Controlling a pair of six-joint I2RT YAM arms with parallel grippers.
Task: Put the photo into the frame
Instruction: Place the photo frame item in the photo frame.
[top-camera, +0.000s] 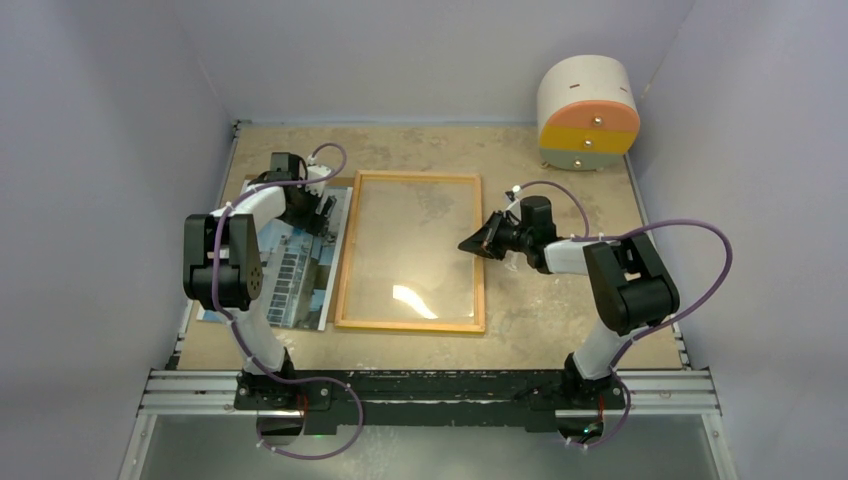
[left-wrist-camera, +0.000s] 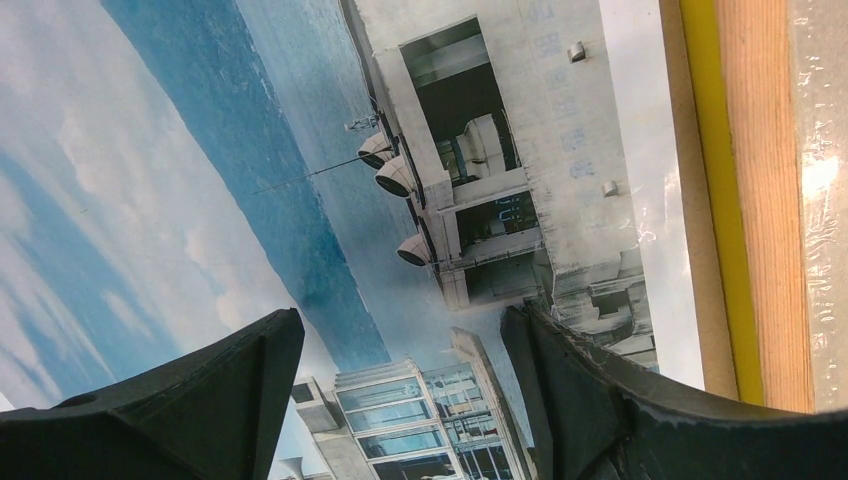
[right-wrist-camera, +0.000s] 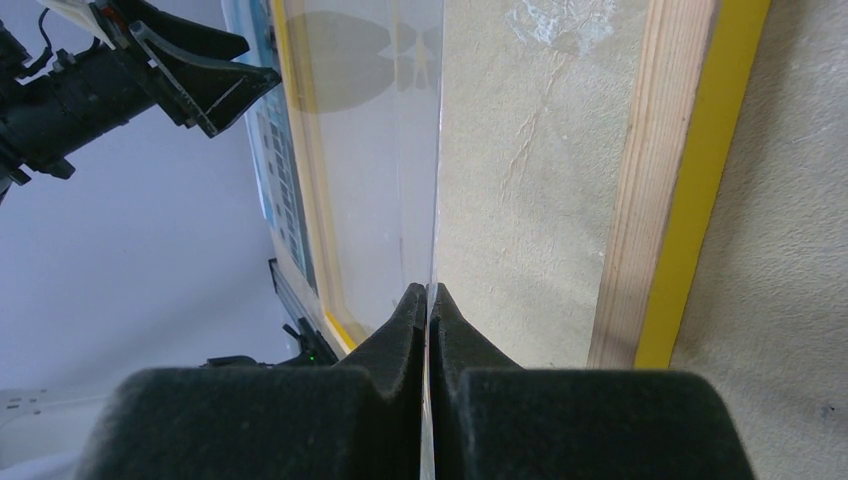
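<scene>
The frame (top-camera: 410, 326) lies flat in the middle of the table, wood-coloured back up. Its yellow and wood border also shows in the left wrist view (left-wrist-camera: 765, 200) and the right wrist view (right-wrist-camera: 660, 200). The photo (top-camera: 290, 275) lies flat just left of the frame, picture side up. My left gripper (top-camera: 322, 212) is open, its jaws hovering close over the photo (left-wrist-camera: 300, 150), empty (left-wrist-camera: 402, 318). My right gripper (top-camera: 472, 242) is shut (right-wrist-camera: 428, 292) on the right edge of the clear pane (right-wrist-camera: 380, 150), inside the frame's right border; the pane looks tilted up there.
A round-topped white, orange, yellow and grey chest of drawers stands at the back right corner. Grey walls close in the table on three sides. A metal rail (top-camera: 430, 390) runs along the near edge by the arm bases.
</scene>
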